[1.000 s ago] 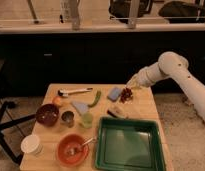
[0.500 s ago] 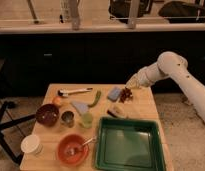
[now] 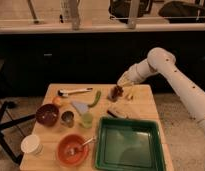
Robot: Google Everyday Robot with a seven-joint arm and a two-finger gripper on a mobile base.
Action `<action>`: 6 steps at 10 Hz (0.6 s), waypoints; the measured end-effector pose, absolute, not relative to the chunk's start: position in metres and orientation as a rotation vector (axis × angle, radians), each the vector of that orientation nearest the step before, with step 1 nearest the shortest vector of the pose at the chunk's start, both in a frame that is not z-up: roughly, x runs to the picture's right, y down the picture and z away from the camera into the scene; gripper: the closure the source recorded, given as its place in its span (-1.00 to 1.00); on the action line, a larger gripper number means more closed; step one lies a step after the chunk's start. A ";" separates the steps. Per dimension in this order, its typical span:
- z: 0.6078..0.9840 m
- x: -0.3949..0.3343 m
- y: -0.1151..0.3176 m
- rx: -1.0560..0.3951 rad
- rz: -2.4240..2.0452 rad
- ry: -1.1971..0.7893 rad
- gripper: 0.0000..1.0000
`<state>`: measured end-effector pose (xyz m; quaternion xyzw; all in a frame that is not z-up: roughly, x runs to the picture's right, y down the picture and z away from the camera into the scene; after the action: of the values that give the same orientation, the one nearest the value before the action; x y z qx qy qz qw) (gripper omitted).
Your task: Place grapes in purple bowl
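Over the far right part of the wooden table (image 3: pixel 141 107), the gripper (image 3: pixel 121 87) hangs at the end of a white arm (image 3: pixel 163 62) that reaches in from the right side of the scene. Its fingers are pressed together on the grapes (image 3: pixel 116 93), a small dark reddish cluster sitting directly at the fingertips, well above the tabletop near its back edge. The purple bowl (image 3: pixel 47 114) stands well apart from the grapes, on the left side of the table, and its dark inside appears to hold nothing. Just beside the bowl on its right is a small dark metal cup (image 3: pixel 67 118), and a small round orange fruit (image 3: pixel 57 100) lies just behind the bowl. A pale green cup (image 3: pixel 86 120) stands near the table's middle, with a long green vegetable (image 3: pixel 96 98) lying at a slant behind it. A white-handled utensil (image 3: pixel 76 91) rests along the far edge. An orange-red bowl (image 3: pixel 66 156) with a utensil in it sits at the near edge, a white cup (image 3: pixel 32 144) to its left. A large green tray (image 3: pixel 128 145) fills the near right corner, and a small flat object (image 3: pixel 117 113) lies between the tray and the grapes.
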<state>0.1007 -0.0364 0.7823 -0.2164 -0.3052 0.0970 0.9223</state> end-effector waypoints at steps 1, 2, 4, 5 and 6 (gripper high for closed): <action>0.781 0.081 -0.042 -0.444 0.167 -0.657 1.00; 0.776 0.062 -0.050 -0.441 0.134 -0.698 1.00; 0.764 0.037 -0.061 -0.438 0.090 -0.792 1.00; 0.759 0.024 -0.065 -0.439 0.066 -0.832 1.00; 0.757 0.005 -0.066 -0.450 0.041 -0.879 1.00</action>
<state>0.0052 -0.0664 0.7566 -0.2161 -0.4217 0.0195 0.8804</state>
